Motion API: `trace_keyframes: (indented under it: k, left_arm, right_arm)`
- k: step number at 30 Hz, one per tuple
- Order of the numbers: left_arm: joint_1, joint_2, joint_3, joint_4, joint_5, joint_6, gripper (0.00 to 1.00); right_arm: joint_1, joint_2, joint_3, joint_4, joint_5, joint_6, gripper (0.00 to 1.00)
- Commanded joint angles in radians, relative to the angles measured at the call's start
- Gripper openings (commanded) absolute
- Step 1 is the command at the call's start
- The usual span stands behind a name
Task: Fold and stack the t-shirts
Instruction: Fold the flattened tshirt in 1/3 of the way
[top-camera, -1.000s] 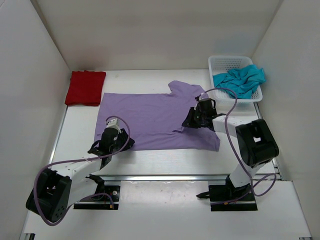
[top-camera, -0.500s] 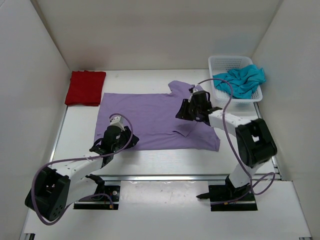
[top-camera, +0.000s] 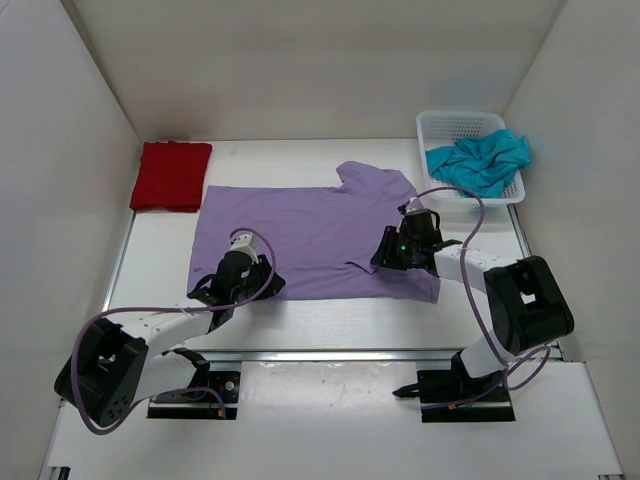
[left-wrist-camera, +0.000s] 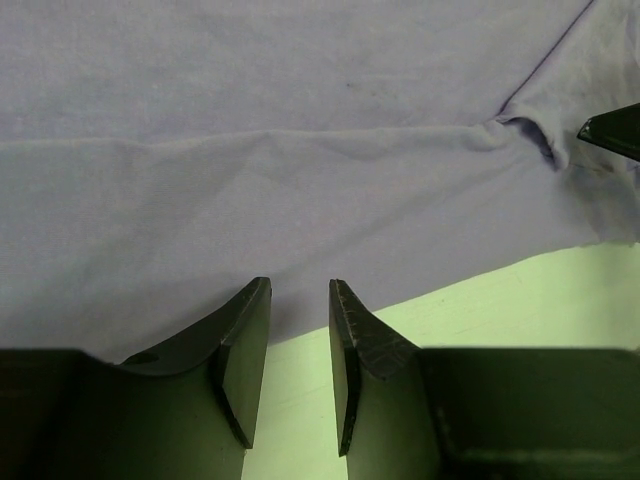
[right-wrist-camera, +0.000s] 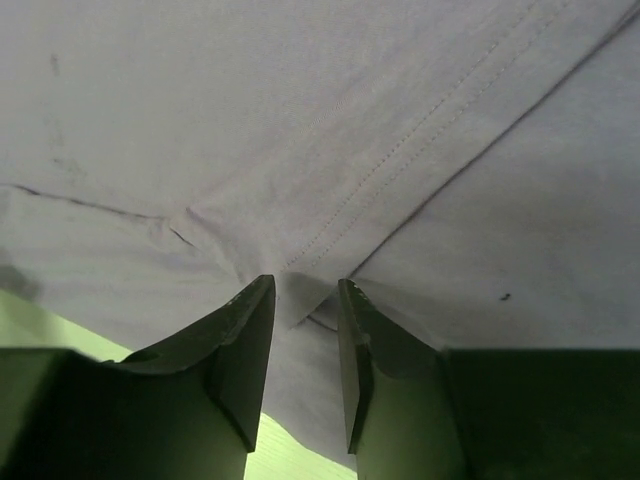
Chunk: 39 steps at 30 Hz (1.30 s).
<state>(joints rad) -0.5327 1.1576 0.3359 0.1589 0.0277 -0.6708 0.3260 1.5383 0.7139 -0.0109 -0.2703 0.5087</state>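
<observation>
Left gripper (left-wrist-camera: 299, 292), right gripper (right-wrist-camera: 305, 288): jaws apart over lavender shirt (top-camera: 300, 225); red shirt (top-camera: 171, 175) far-left, teal shirt (top-camera: 478, 160) in basket (top-camera: 455, 122).

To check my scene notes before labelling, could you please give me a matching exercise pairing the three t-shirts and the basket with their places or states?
Things:
1. red t-shirt
2. lavender t-shirt
3. teal t-shirt
4. white basket

Places or states:
A. crumpled, lying in the basket
B. folded, at the far left
C. standing at the far right
D. spread flat in the middle

Pairs: 1-B; 2-D; 3-A; 4-C
</observation>
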Motion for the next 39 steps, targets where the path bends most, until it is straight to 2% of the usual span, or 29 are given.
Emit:
trace_keyframes:
  k: [1,6,15,16,18,20,24,29,35,39]
  left_arm:
    - [-0.004,-0.009,0.026,0.028,-0.017,-0.006,0.41]
    - [-0.003,-0.002,0.025,0.027,-0.011,-0.007,0.41]
    - [0.013,-0.009,0.018,0.027,-0.009,0.005,0.41]
    - [0.013,-0.013,0.017,0.034,-0.009,0.004,0.4]
    - [0.014,-0.013,0.006,0.041,-0.006,0.004,0.41]
    - [0.017,-0.012,0.008,0.045,-0.003,0.002,0.41]
    - [0.017,0.008,0.014,0.053,0.002,0.0,0.4]
    - [0.007,0.019,0.018,0.05,0.009,0.005,0.41]
    - [0.019,0.014,0.02,0.044,0.012,0.01,0.4]
    - [0.016,0.007,0.023,0.034,0.012,0.01,0.41]
  right_arm:
    - [-0.001,0.029,0.016,0.049,-0.017,0.005,0.29]
    - [0.025,0.054,0.042,0.012,0.002,-0.001,0.26]
    - [0.057,0.048,0.05,-0.026,0.059,0.001,0.31]
    - [0.064,0.052,0.056,-0.02,0.057,0.004,0.3]
    - [0.056,0.057,0.059,-0.008,0.033,0.011,0.14]
    - [0.056,0.054,0.068,0.003,0.042,0.021,0.06]
    - [0.044,0.094,0.13,0.006,0.022,0.013,0.02]
    - [0.05,0.17,0.219,0.005,0.029,0.017,0.0]
    - [0.065,0.252,0.326,0.029,0.011,0.025,0.04]
    - [0.061,0.307,0.412,-0.016,0.008,0.019,0.06]
